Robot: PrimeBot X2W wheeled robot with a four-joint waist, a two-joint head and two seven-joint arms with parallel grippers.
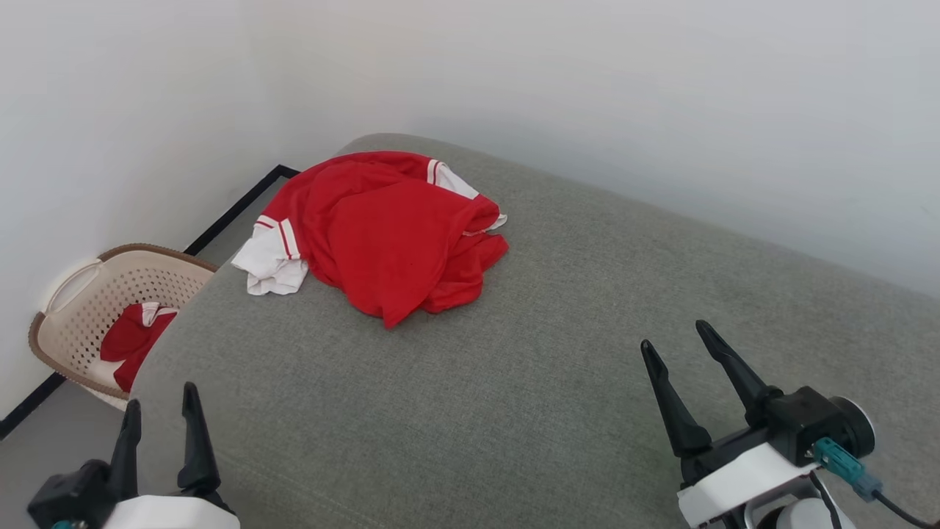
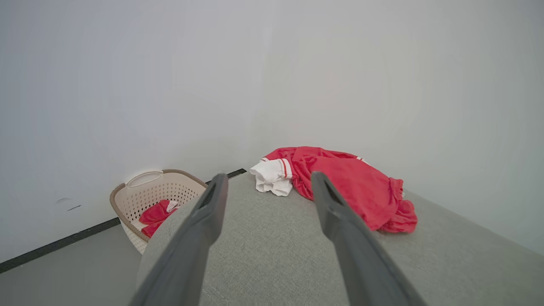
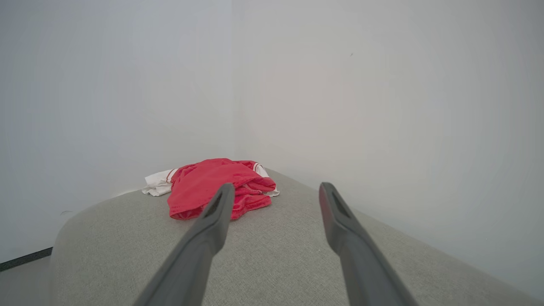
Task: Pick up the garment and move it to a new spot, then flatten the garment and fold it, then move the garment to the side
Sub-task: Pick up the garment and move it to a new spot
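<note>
Two empty grippers, one crumpled garment, one basket.

The left gripper [image 1: 161, 397] and the right gripper [image 1: 673, 334] each have their two dark fingers spread apart with nothing between them, at the near side of a grey padded surface [image 1: 477, 397]. One garment [image 1: 382, 228], red with white sleeves and striped trim, lies bunched at that surface's far left corner, well apart from both grippers. On the floor to the surface's left stands one beige perforated basket [image 1: 110, 283], holding one red cloth [image 1: 128, 342] with a bit of white.
</note>
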